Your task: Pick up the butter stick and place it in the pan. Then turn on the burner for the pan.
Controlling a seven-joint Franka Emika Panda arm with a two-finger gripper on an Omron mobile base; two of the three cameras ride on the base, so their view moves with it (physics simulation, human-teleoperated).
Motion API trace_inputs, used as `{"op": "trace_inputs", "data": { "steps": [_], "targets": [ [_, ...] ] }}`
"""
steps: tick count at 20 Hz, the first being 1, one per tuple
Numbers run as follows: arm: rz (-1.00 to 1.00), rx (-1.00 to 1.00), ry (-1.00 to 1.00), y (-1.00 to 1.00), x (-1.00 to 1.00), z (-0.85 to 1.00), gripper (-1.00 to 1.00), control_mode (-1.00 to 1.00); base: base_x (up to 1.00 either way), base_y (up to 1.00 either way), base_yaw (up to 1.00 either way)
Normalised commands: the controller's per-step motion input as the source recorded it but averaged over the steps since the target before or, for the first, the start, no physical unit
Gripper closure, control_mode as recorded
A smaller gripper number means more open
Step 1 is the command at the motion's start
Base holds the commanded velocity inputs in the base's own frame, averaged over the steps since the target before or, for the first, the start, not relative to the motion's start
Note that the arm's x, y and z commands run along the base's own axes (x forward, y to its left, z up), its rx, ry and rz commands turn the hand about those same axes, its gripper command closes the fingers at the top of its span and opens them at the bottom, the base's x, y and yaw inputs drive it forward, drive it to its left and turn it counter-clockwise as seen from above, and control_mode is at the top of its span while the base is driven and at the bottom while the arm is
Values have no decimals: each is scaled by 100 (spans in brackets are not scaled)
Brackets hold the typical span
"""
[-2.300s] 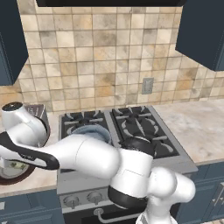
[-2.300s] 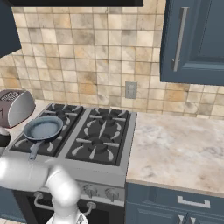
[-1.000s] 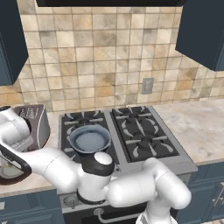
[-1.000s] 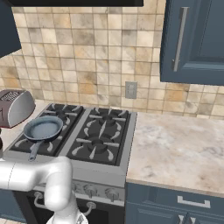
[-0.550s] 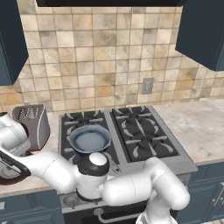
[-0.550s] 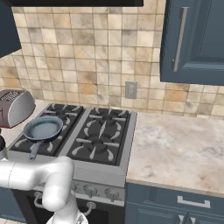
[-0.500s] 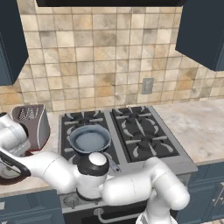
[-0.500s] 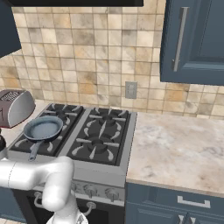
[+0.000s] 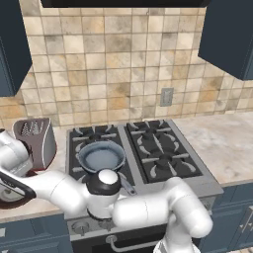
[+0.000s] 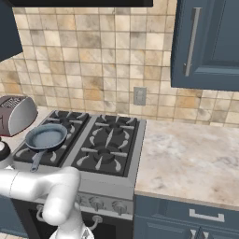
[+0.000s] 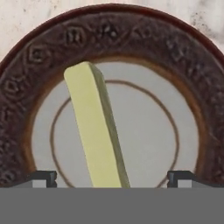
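- Hovering over the plate in the hand view, the gripper is spreading its two dark tips wide, one at lower left and one at lower right of the frame, gripping nothing.
- The butter is lying on the plate's grey centre, running from the upper left of centre down to the bottom middle, where it is passing between the tips without touching either.
- The plate's dark brown patterned rim is arching across the top and sides of that frame, with pale speckled counter showing in the upper corners.
- In the left base view the arm is reaching from lower right across to the far left edge, where a sliver of the plate is peeking out under it at lower left; the gripper itself is hidden there.
- The toaster is standing just above that, near the left edge.
- The pan is sitting on the front left burner of the stove, its handle pointing toward the lower right.
- In the right base view the pan is lying at left of centre, the toaster at the left edge.
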Motion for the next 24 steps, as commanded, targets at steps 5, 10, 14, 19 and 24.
{"op": "trace_inputs", "data": {
  "steps": [5,10,14,19,24],
  "targets": [
    [0,0,0,6,1,-18,-100,-100,0,0,0],
    [0,0,0,5,0,-21,-100,-100,0,0,0],
    [0,0,0,0,0,-21,-100,-100,0,0,0],
    [0,0,0,0,0,-2,100,-100,0,0,0],
    [0,0,0,0,0,0,100,-100,0,0,0]
  ]
}}
